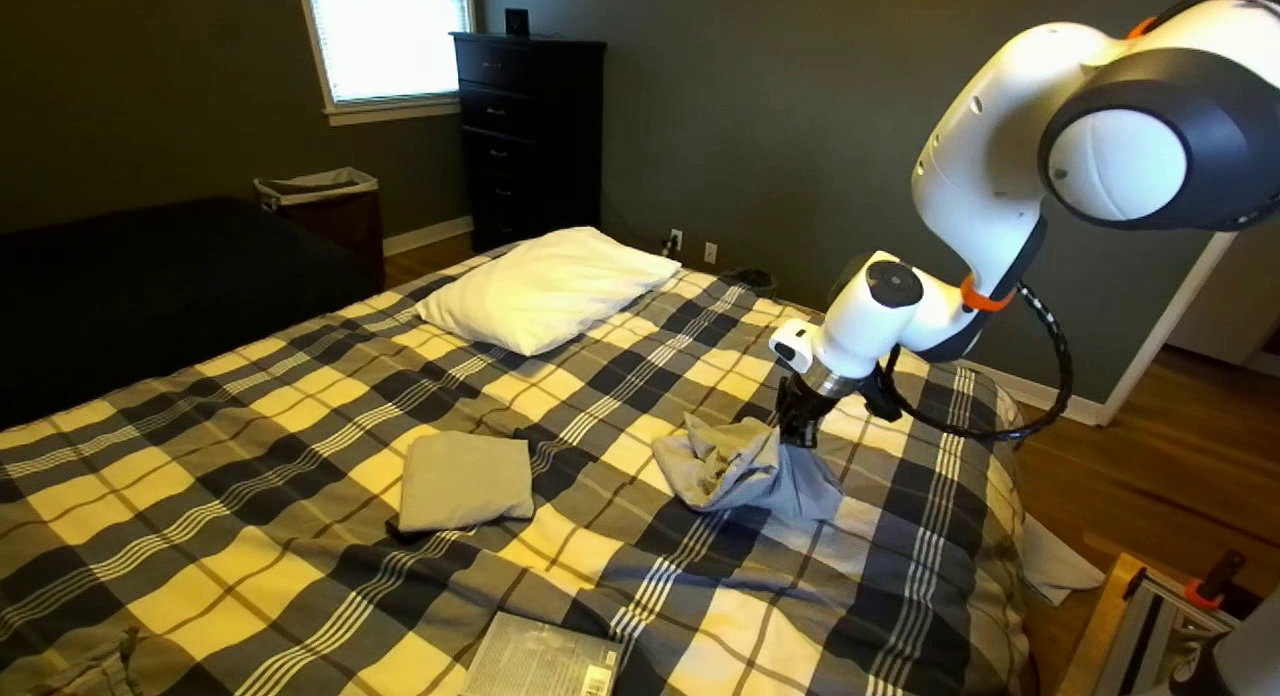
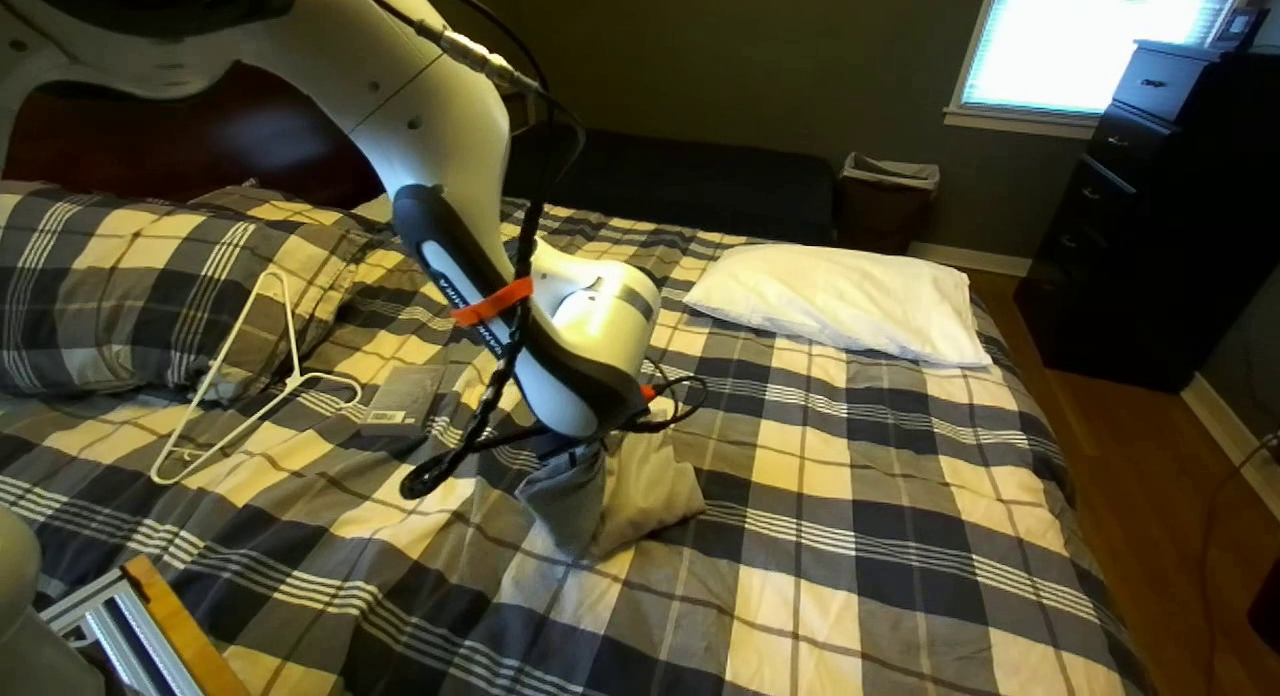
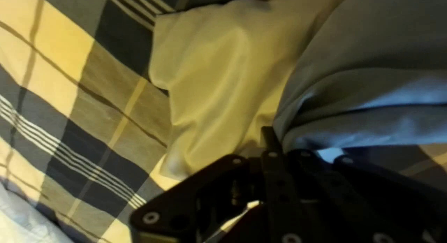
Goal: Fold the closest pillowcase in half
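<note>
The pillowcase (image 1: 715, 466) is a light grey cloth, bunched and rumpled on the plaid bed; part of it rises to my gripper (image 1: 798, 438). It also shows below the arm in an exterior view (image 2: 645, 496), with a tan-lit part and a shaded grey part. In the wrist view the pillowcase (image 3: 216, 86) lies flat and wrinkled at the left, while a grey fold is lifted at the right. My gripper (image 3: 277, 141) is shut on that fold, its fingers close together at the cloth. The fingertips are hidden by the arm in an exterior view where the wrist (image 2: 605, 316) shows.
A folded tan-grey cloth (image 1: 467, 481) lies beside the pillowcase. A flat grey package (image 1: 545, 658) lies at the front. A white pillow (image 1: 550, 286) lies at the far side. A white hanger (image 2: 285, 386) lies near the plaid pillows (image 2: 170, 296). A wood-edged metal frame (image 2: 150, 626) stands by the bed.
</note>
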You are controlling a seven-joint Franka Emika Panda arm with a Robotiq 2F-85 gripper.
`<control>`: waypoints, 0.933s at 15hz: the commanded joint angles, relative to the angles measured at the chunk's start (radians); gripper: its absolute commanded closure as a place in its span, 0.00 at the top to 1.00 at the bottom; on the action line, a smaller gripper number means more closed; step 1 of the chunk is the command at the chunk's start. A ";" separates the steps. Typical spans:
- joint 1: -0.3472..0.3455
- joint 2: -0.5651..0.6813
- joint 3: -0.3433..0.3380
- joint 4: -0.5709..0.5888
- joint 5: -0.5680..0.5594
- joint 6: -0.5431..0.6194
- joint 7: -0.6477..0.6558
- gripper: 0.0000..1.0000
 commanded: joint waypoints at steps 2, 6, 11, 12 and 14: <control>0.004 0.040 -0.032 0.070 0.000 0.029 0.043 0.03; -0.037 0.102 -0.011 0.174 -0.022 0.128 0.008 0.01; -0.105 0.334 -0.051 0.481 -0.078 0.471 0.059 0.01; -0.102 0.378 -0.075 0.534 -0.087 0.490 0.106 0.01; -0.106 0.463 -0.114 0.636 -0.085 0.490 0.190 0.01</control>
